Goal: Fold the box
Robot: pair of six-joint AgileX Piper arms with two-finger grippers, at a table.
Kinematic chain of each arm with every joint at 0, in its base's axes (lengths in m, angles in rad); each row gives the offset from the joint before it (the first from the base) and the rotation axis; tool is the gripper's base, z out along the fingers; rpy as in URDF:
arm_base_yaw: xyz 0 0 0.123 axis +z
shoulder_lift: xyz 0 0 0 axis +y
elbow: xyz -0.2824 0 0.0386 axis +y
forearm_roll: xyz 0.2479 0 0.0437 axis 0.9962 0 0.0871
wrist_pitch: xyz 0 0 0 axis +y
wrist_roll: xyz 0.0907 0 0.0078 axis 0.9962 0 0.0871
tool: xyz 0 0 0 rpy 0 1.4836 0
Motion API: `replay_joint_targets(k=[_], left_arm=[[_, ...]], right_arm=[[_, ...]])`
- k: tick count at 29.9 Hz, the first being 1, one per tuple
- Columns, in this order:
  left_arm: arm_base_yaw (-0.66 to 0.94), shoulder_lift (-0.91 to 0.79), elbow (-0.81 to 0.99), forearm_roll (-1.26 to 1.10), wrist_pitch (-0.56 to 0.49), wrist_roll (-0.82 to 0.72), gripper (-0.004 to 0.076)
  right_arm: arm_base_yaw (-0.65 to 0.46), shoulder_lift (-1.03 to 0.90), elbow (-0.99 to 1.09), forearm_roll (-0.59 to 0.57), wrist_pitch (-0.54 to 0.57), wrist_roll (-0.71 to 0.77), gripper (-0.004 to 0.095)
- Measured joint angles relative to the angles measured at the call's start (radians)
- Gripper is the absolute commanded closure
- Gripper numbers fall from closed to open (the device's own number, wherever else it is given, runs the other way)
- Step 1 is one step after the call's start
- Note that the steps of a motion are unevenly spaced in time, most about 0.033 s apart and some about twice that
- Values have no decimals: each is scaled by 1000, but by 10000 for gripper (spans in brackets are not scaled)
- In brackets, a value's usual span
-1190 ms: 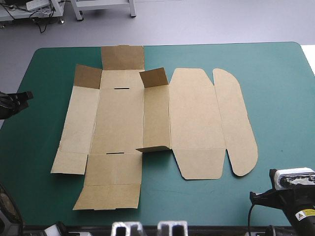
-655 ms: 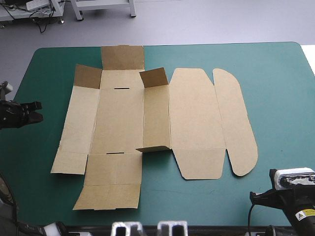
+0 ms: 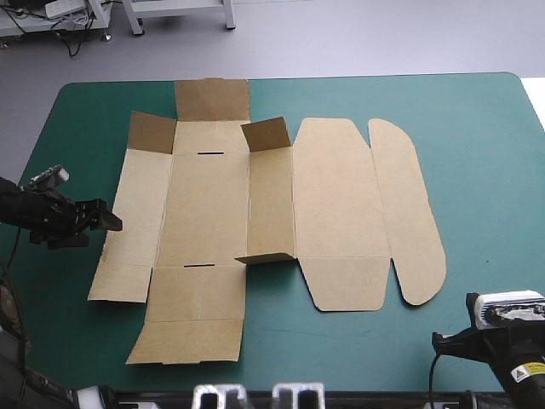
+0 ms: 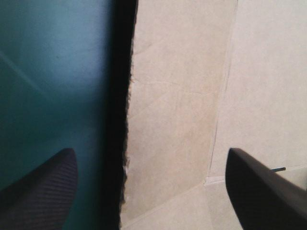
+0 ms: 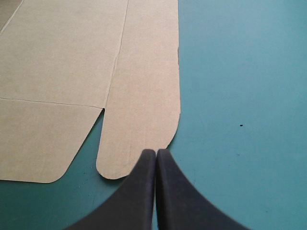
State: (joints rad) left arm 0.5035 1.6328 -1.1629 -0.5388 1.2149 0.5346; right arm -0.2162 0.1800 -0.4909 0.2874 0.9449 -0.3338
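Note:
The brown box [image 3: 204,204] lies unfolded on the teal-green cover [image 3: 477,153], with small flaps standing up at its far end [image 3: 266,134] and a low one near the middle [image 3: 264,258]. My left gripper [image 3: 109,223] is at the box's left edge, open. In the left wrist view the gripper [image 4: 148,158] straddles that edge of the box [image 4: 177,96], one finger over the cover, the other over the board. My right gripper [image 5: 156,152] is shut and empty, just short of the near end of the rounded flap [image 5: 144,96]; it sits at the table's near right corner [image 3: 443,341].
The box's lid panel [image 3: 341,204] and rounded flap [image 3: 409,213] lie flat on the right half. Bare teal-green cover runs along the right side [image 5: 240,72] and near edge [image 3: 341,341].
My left arm moved right from the table's left edge to the box's left edge, and its fingers opened. The right arm and the box stayed still.

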Motion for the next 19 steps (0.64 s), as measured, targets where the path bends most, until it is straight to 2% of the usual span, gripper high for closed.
replay_joint_targets(k=[7, 16, 19], left_arm=[[-4, 79, 5, -70, -8, 28, 143], [-91, 135, 5, -124, -15, 52, 144], [-124, 135, 5, -125, -15, 52, 190]], right_arm=[[0, 0, 0, 0, 0, 0, 921], [0, 0, 0, 0, 0, 0, 921], [0, 0, 0, 0, 0, 0, 921]])
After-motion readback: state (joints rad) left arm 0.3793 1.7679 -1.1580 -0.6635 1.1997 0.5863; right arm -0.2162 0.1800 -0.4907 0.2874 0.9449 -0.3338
